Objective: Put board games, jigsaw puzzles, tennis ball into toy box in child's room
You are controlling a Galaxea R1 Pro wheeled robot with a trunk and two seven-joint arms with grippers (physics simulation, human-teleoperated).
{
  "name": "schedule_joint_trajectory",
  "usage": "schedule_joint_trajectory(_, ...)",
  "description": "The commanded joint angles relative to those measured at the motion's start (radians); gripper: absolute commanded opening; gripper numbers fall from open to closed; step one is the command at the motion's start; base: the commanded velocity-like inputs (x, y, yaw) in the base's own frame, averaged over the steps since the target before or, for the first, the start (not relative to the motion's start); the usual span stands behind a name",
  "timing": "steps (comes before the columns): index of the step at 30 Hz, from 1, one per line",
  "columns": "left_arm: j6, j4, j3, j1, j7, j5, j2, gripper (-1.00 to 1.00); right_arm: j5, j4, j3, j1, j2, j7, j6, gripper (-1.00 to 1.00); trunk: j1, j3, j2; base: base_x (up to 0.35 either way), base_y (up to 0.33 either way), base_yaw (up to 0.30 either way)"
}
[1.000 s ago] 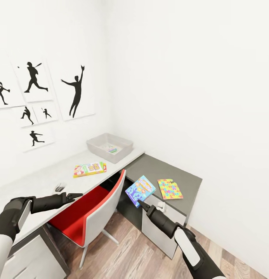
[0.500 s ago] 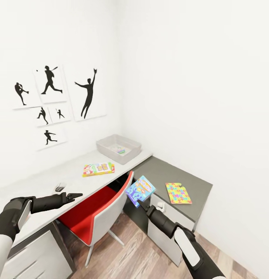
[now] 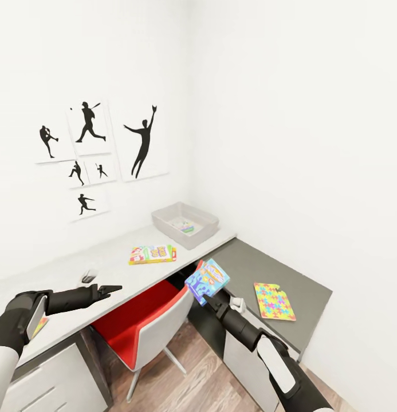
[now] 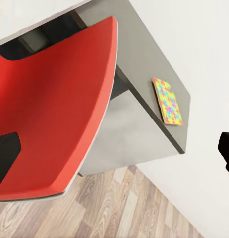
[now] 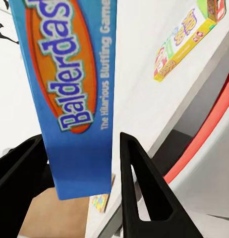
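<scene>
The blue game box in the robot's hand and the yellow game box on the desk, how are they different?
The blue Balderdash game box is up in the air, pinched in the right gripper; the yellow game box lies flat on the light grey desk top, untouched. The blue one is tilted, the yellow one is level. The blue one has an orange oval on its cover; the yellow one has a pale printed cover. Both are thin, colourful and outside the toy box.
</scene>
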Motion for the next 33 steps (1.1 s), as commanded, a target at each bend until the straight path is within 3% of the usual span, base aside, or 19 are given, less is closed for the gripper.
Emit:
schedule_joint_trajectory(1, 0.009, 0.000, 0.001, -0.001, -0.001, 0.004, 0.000, 1.00, -0.011, -0.001, 0.000, -0.001, 0.000, -0.001, 0.003, -1.00, 0.000, -0.002, -0.002, 0.030, -0.027, 0.053)
schedule_joint_trajectory(9, 0.008, 0.000, 0.001, -0.001, -0.001, 0.004, 0.001, 1.00, -0.011, -0.011, 0.021, -0.001, -0.001, 0.000, -0.011, -1.00, 0.000, -0.001, -0.002, 0.008, -0.007, 0.014)
schedule_joint_trajectory(27, 0.008, 0.000, 0.003, -0.001, -0.003, 0.004, 0.002, 1.00, -0.011, -0.016, 0.024, -0.001, -0.001, -0.002, -0.012, -1.00, 0.000, -0.001, -0.002, 0.000, 0.000, 0.000)
schedule_joint_trajectory(33, 0.008, 0.000, 0.011, -0.001, -0.008, 0.003, 0.013, 1.00, -0.011, -0.070, 0.026, -0.007, -0.002, -0.013, 0.003, -1.00, 0.000, -0.001, -0.002, 0.000, 0.000, 0.000)
